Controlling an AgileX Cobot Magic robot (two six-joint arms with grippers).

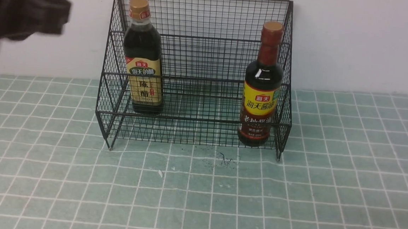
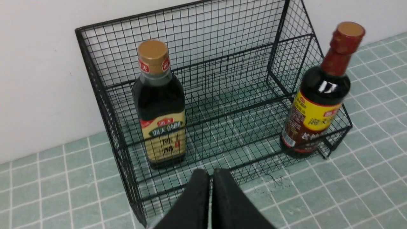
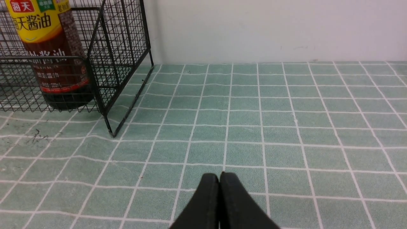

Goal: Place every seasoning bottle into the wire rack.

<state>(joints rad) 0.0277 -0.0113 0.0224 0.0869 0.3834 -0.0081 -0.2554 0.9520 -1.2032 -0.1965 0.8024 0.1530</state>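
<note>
Both bottles upright in wire rack [image 1: 197,57]: gold-cap bottle [image 1: 143,57] left side, red-neck bottle [image 1: 261,86] front right corner. Left hand [image 2: 211,178] closed, empty. Right hand [image 3: 219,179] closed, empty, over tiled surface [image 3: 286,127].

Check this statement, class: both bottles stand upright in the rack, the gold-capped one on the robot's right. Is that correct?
Not quite. The gold-capped bottle stands on the robot's left; the red-necked bottle is on the right. Both stand upright in the rack, as the front view shows.
</note>
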